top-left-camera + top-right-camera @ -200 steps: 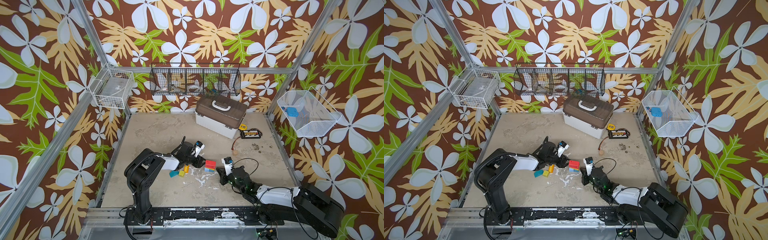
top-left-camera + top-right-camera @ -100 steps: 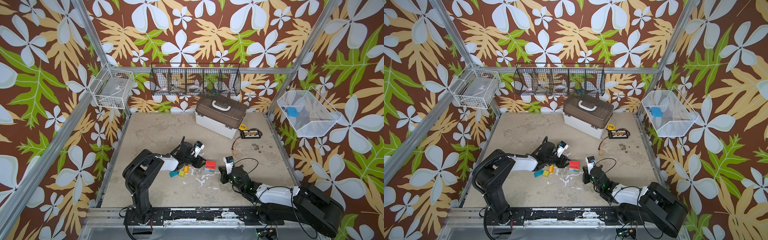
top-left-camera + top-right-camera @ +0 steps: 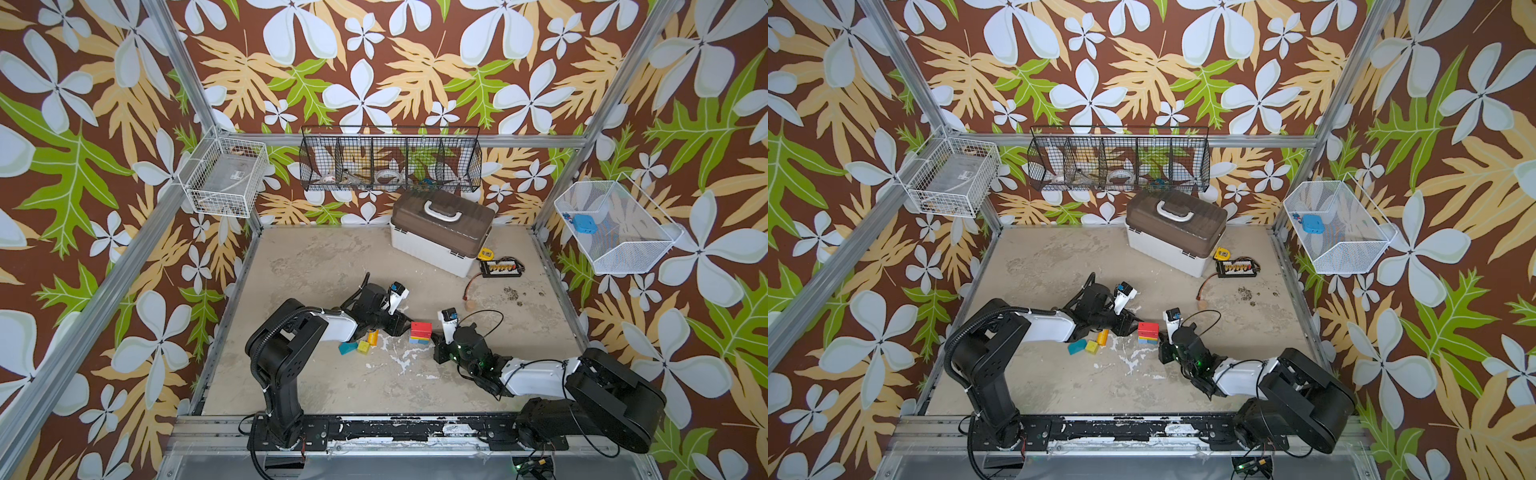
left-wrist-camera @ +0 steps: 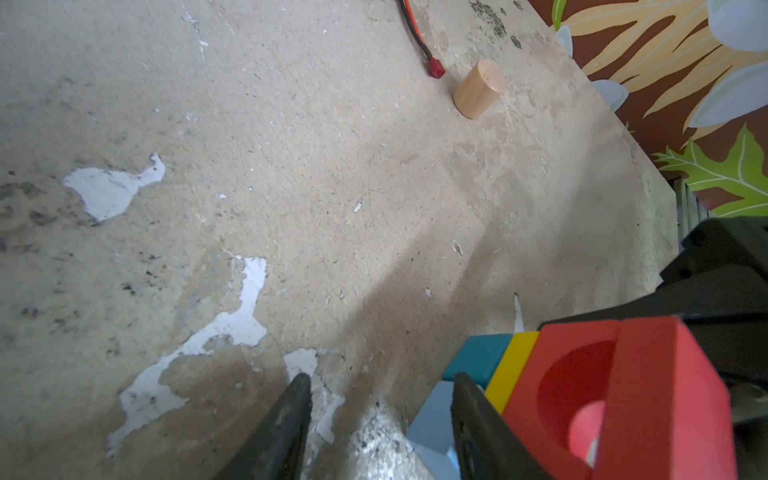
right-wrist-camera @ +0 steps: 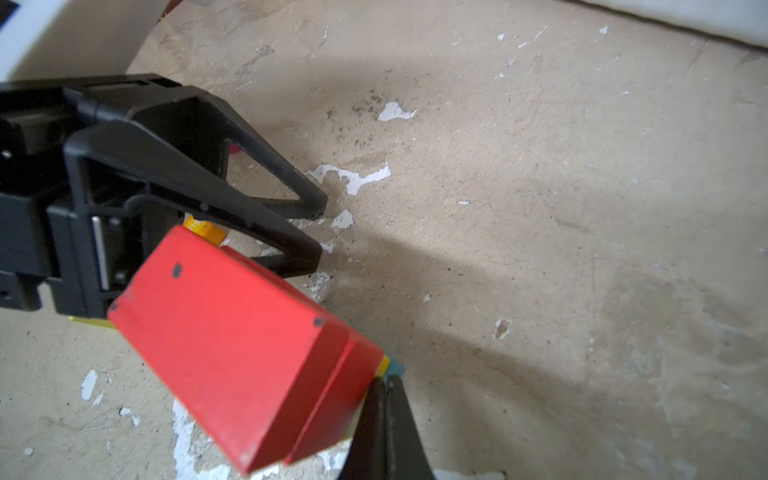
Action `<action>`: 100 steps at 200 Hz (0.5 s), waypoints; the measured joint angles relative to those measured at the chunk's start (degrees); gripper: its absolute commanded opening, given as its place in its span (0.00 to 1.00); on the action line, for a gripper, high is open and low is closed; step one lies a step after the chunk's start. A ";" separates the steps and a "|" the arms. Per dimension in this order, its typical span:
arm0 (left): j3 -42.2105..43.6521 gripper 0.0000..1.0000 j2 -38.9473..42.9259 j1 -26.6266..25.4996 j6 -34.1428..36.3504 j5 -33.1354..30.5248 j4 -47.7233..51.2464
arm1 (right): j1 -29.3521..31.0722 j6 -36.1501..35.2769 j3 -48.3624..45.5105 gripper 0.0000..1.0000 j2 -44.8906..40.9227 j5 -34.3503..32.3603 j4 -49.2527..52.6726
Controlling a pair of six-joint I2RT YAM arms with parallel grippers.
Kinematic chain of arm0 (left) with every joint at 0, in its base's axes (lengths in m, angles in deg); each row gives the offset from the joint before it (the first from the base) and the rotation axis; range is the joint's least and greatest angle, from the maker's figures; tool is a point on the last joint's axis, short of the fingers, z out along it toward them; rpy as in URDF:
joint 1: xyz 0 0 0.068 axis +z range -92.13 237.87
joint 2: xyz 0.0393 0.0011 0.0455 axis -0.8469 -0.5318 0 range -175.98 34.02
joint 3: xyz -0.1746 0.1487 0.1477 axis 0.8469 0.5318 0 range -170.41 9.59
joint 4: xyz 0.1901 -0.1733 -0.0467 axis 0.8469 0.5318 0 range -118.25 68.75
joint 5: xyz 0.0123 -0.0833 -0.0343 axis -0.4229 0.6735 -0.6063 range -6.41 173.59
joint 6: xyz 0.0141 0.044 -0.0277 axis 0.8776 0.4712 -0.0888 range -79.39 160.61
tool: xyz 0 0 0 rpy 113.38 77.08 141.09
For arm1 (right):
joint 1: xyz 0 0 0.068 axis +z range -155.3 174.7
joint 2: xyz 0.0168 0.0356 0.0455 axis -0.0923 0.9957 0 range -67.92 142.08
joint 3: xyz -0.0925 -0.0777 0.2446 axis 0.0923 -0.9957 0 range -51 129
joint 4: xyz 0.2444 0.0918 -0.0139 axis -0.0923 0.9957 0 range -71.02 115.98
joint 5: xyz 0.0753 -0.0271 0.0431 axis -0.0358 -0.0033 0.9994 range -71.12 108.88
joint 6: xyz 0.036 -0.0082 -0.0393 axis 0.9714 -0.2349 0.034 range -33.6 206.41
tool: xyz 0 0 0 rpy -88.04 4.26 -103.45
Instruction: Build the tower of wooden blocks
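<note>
Tower: a short stack (image 3: 420, 332) stands near the middle of the bench (image 3: 332, 266), between the two arms' tips. In both top views it reads blue at the bottom, yellow above that and red on top.
Tower close up: the left wrist view shows a red arch piece (image 4: 582, 374) with a pink piece (image 4: 584, 428) visible through its opening.
Left end effector (image 3: 404, 326): low at the tower's left side, released, its fingers spread with only bare bench between them. One finger (image 4: 473, 419) lies right against the stack's light-blue block; contact cannot be told.
Right end effector (image 5: 386, 399): clenched on nothing, fingers pressed flat together, tips at the stack's bottom corner by the teal and yellow edges.
Loose blocks: a teal block (image 3: 347, 347), a yellow cube (image 3: 364, 347) and an orange cylinder (image 3: 372, 336) lie close together left of the tower, beside the left arm.
Bare-wood cylinder (image 4: 478, 89): upright, well apart from the tower, just beside the red plug of a cable (image 4: 434, 70).
Case (image 3: 440, 232): white with a brown lid, at the back of the bench.
</note>
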 measured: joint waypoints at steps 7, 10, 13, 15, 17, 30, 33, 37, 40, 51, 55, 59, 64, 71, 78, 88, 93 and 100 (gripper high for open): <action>0.00 0.56 0.00 0.00 0.00 -0.02 0.00 | 0.02 0.02 0.22 0.02 0.35 0.02 0.00; 0.02 0.56 0.00 0.00 0.00 -0.02 0.00 | 0.02 0.00 0.28 0.02 0.46 0.07 -0.02; 0.04 0.56 0.02 0.00 0.00 -0.02 0.00 | 0.02 0.02 0.37 0.02 0.59 0.17 -0.04; 0.09 0.56 0.02 0.00 0.00 -0.02 -0.02 | 0.02 0.02 0.39 0.02 0.61 0.22 -0.04; 0.09 0.56 0.04 0.00 0.00 -0.02 -0.02 | 0.02 0.00 0.42 0.02 0.68 0.26 -0.04; 0.42 0.56 0.28 0.00 0.00 -0.04 -0.02 | 0.02 0.00 0.55 0.02 0.83 0.28 -0.04; 0.50 0.56 0.37 0.00 0.00 -0.04 -0.02 | 0.02 0.00 0.57 0.02 0.83 0.26 -0.04; 0.66 0.56 0.52 0.00 0.00 -0.04 0.00 | 0.02 0.00 0.57 0.01 0.83 0.26 -0.02; 0.74 0.56 0.61 0.00 0.00 -0.04 -0.02 | 0.02 0.00 0.57 0.02 0.83 0.28 -0.02; 0.96 0.56 0.83 0.00 0.00 -0.04 -0.07 | 0.02 0.00 0.57 0.02 0.76 0.26 0.00; 1.01 0.56 0.87 0.00 0.00 -0.07 -0.07 | 0.02 0.00 0.57 0.02 0.70 0.24 0.02; 1.05 0.56 0.87 0.00 0.00 -0.09 -0.15 | 0.00 0.00 0.57 0.02 0.61 0.24 0.04; 1.07 0.56 0.87 0.00 0.00 -0.13 -0.15 | 0.00 0.00 0.57 0.02 0.39 0.20 0.09; 1.07 0.56 0.87 0.00 0.00 -0.28 -0.17 | 0.00 0.00 0.55 0.03 0.09 0.13 0.09; 1.05 0.56 0.87 0.00 -0.02 -0.48 -0.17 | -0.04 0.00 0.50 0.03 -0.22 -0.11 0.09; 0.94 0.56 0.87 0.00 -0.07 -0.92 -0.17 | -0.15 0.02 0.31 0.03 -0.74 -0.28 0.24; 0.87 0.56 0.87 0.00 -0.15 -1.29 -0.17 | -0.24 0.02 0.13 0.03 -1.05 -0.35 0.39; 0.83 0.56 0.96 0.11 -0.28 -1.81 -0.26 | -0.39 0.04 -0.13 0.04 -1.49 -0.55 0.66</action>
